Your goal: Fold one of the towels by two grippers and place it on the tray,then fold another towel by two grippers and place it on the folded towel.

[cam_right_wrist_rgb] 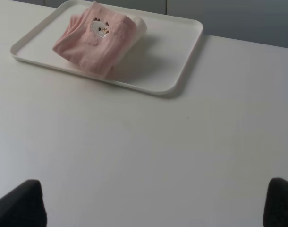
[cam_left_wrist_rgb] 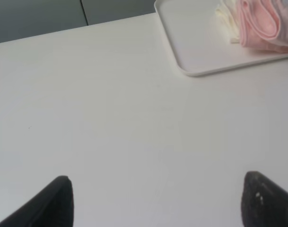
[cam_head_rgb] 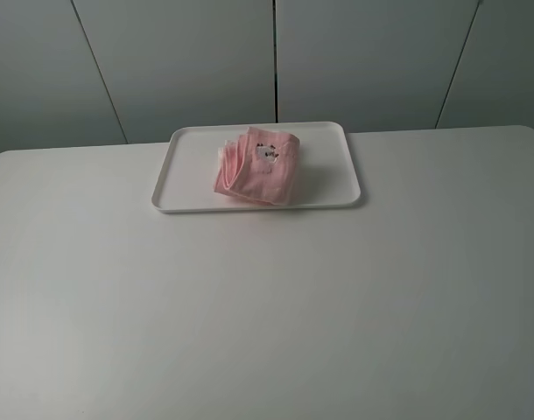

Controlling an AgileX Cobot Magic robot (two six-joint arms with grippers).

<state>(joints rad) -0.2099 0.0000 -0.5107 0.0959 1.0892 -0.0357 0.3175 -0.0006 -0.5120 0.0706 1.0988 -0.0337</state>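
Observation:
A folded pink towel (cam_head_rgb: pixel 260 168) with a small cartoon patch lies on the white tray (cam_head_rgb: pixel 333 166) at the back middle of the table. A folded cream towel (cam_head_rgb: pixel 221 157) shows under its left edge. In the left wrist view the pink towel (cam_left_wrist_rgb: pixel 264 21) lies over the cream towel (cam_left_wrist_rgb: pixel 226 21) on the tray (cam_left_wrist_rgb: pixel 191 47). In the right wrist view the pink towel (cam_right_wrist_rgb: pixel 97 38) covers most of the cream towel (cam_right_wrist_rgb: pixel 140 23) on the tray (cam_right_wrist_rgb: pixel 174 61). My left gripper (cam_left_wrist_rgb: pixel 160 203) and right gripper (cam_right_wrist_rgb: pixel 151 203) are open and empty above bare table, well short of the tray. Neither arm shows in the exterior view.
The white table (cam_head_rgb: pixel 267 306) stretches wide in front of the tray. Grey wall panels (cam_head_rgb: pixel 276 61) stand behind the table's far edge.

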